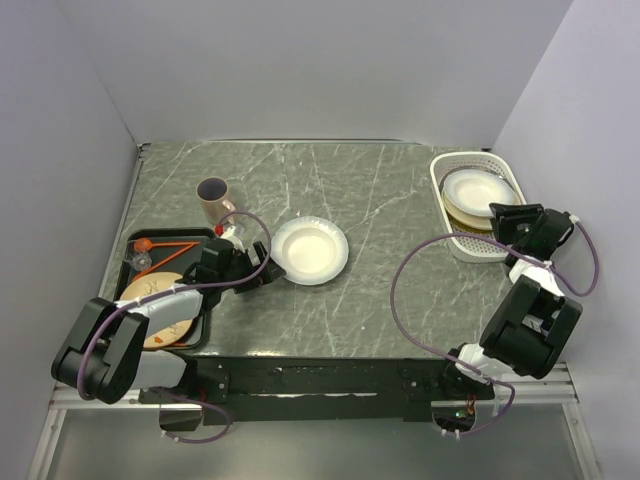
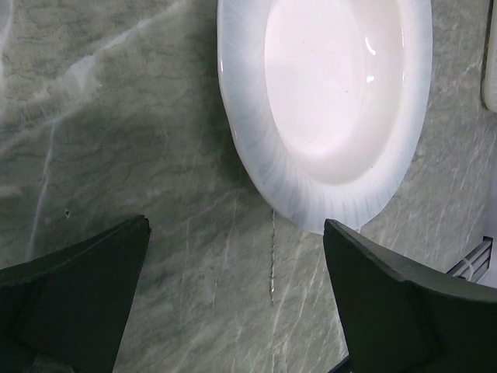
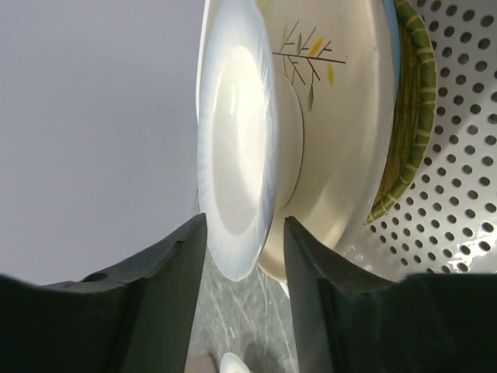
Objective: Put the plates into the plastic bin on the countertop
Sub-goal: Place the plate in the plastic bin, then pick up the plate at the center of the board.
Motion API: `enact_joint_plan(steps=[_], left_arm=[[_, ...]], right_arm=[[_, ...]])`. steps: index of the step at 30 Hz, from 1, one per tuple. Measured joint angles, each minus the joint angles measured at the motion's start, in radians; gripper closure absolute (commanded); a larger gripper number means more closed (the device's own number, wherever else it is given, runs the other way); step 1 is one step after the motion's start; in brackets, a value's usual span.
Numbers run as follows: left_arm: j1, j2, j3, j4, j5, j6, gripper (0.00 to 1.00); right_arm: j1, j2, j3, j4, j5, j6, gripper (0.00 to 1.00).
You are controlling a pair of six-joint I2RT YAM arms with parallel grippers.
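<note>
1. White and ribbed at its rim, the loose plate (image 1: 310, 250) is laid flat near the centre of the top view, on the grey-green veined countertop (image 1: 400, 180).
2. The left gripper (image 2: 236, 224) is held just left of this plate. In the left wrist view its fingers (image 2: 78, 287) are spread wide, with bare stone between them and the plate's rim ahead at upper centre, untouched.
3. The plastic bin (image 1: 437, 170) is set at the upper right of the top view and is loaded with stacked plates.
4. In the right wrist view the stack is headed by the top plate (image 3: 233, 155), also white. A branch-motif plate (image 3: 342, 116) and a green-rimmed plate (image 3: 408, 116) are seen under it.
5. The right gripper (image 3: 245, 220) is placed at the bin's near edge, one finger on each side of the top plate's rim. The rim is not pinched.
6. At the left of the top view, a beige plate (image 1: 148, 288) is carried on a black tray (image 1: 135, 245), partly covered by the left arm. A mug (image 1: 213, 200) is stood beyond it.
</note>
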Motion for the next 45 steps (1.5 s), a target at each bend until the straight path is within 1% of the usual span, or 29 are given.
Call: enact_joint_plan(steps=[1,4,10,15,24,34,38,45], left_arm=[[0.0,0.0,0.0,-0.001,0.0,0.0,0.01],[-0.001,-0.001,0.0,-0.004,0.0,0.0,0.01],[-0.003,-0.013,0.0,-0.019,-0.001,0.001,0.01],[-0.003,-0.021,0.0,-0.03,-0.002,0.004,0.01],[-0.003,-0.016,0.0,-0.027,-0.003,0.003,0.01],[-0.003,-0.002,0.001,-0.02,-0.004,0.002,0.01],[-0.003,-0.002,0.006,-0.024,-0.009,0.002,0.01],[-0.003,0.067,0.037,0.025,-0.005,-0.005,0.01]], right_arm=[[0.0,0.0,-0.001,0.002,0.0,0.0,0.38],[0.0,0.0,-0.012,0.011,0.003,0.0,0.32],[0.0,-0.035,-0.063,0.023,0.031,0.007,0.25],[0.0,-0.112,-0.109,0.028,0.058,0.008,0.23],[0.0,-0.249,-0.108,0.028,0.072,0.01,0.21],[0.006,-0.281,-0.108,0.022,0.038,0.026,0.21],[0.042,-0.281,-0.108,0.023,0.023,0.026,0.21],[0.182,-0.293,-0.109,0.011,0.015,-0.019,0.2]])
